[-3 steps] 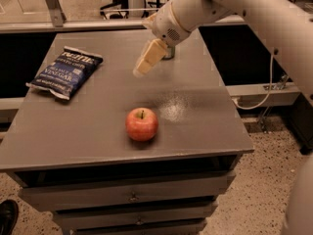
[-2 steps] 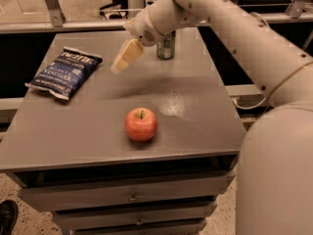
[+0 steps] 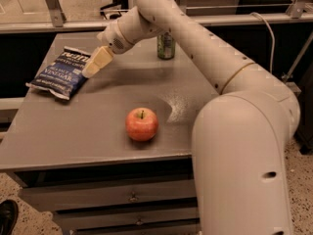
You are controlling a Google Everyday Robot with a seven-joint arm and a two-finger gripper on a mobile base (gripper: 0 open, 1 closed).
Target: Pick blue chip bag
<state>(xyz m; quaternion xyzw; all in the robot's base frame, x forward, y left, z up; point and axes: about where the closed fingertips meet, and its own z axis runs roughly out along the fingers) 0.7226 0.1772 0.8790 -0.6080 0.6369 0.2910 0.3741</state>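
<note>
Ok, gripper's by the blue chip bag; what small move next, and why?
Probably ease the gripper toward the middle of the blue chip bag, then down: it hangs at the bag's edge, not over its middle.

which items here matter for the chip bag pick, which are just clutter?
Job:
blue chip bag, table's left
gripper, by the bag's right edge

Lying about:
apple, front centre
green can, at the back
</note>
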